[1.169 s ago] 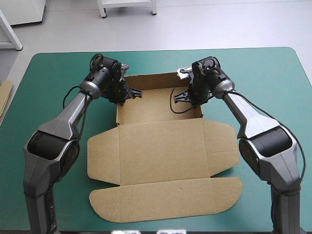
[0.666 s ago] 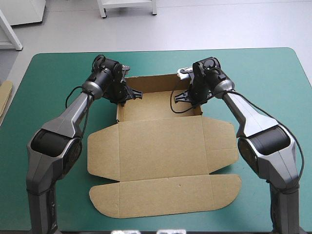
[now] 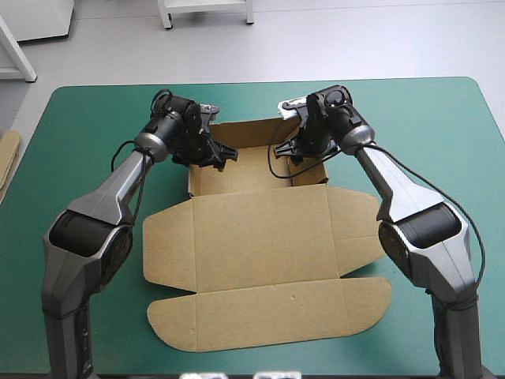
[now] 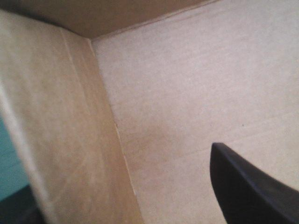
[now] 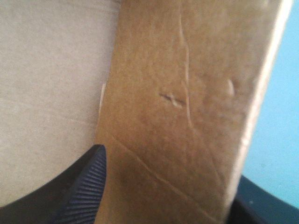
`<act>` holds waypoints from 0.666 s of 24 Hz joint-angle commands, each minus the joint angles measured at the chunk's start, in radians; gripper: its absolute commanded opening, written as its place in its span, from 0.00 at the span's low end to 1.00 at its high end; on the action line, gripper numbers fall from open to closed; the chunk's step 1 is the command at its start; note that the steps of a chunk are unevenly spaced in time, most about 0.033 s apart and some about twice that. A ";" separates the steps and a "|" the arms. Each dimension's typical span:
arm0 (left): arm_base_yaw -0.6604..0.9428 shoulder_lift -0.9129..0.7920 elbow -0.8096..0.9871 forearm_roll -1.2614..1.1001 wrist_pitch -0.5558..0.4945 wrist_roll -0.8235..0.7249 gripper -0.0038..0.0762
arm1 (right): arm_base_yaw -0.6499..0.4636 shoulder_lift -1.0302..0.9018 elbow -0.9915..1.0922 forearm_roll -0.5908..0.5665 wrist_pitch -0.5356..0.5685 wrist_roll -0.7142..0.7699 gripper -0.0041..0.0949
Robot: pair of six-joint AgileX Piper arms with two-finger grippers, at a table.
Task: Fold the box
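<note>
From above, the box lay mid-table on the teal-green cover, with the left gripper and right gripper at its far tray. The left wrist view showed black fingers spread apart, unclenched, with the left wall between them. The right wrist view showed fingers likewise spread, straddling the right wall.

Nothing readable is showing in any view: the box is presenting plain brown board, and a small dark scuff on its wall is forming no letter.
</note>
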 commanded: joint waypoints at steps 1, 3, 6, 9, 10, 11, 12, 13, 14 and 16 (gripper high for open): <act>-0.006 -0.107 -0.024 -0.010 -0.070 0.017 0.72 | 0.000 -0.074 -0.085 -0.022 -0.019 -0.011 0.61; -0.006 -0.131 -0.024 -0.010 -0.096 0.030 0.72 | 0.000 -0.076 -0.118 -0.052 0.001 -0.011 0.61; -0.006 -0.156 -0.024 -0.010 -0.105 0.042 0.72 | 0.000 -0.094 -0.124 -0.073 0.013 -0.011 0.61; -0.006 -0.172 -0.024 0.022 -0.148 0.044 0.72 | 0.000 -0.111 -0.128 -0.090 -0.010 -0.004 0.61; -0.006 -0.172 -0.024 0.023 -0.133 0.044 0.72 | 0.000 -0.112 -0.128 -0.090 0.001 -0.004 0.61; -0.006 -0.172 -0.024 0.026 -0.123 0.044 0.72 | 0.000 -0.112 -0.128 -0.090 0.005 -0.004 0.61; -0.006 -0.172 -0.024 0.026 -0.115 0.044 0.72 | 0.000 -0.114 -0.128 -0.090 0.008 -0.004 0.61; -0.006 -0.178 -0.024 0.026 -0.114 0.044 0.72 | 0.000 -0.118 -0.128 -0.090 0.008 -0.004 0.61; -0.006 -0.186 -0.024 0.026 -0.116 0.044 0.72 | 0.000 -0.124 -0.128 -0.090 0.008 -0.004 0.61; -0.006 -0.206 -0.024 0.033 -0.128 0.044 0.72 | 0.000 -0.142 -0.128 -0.092 0.006 -0.004 0.60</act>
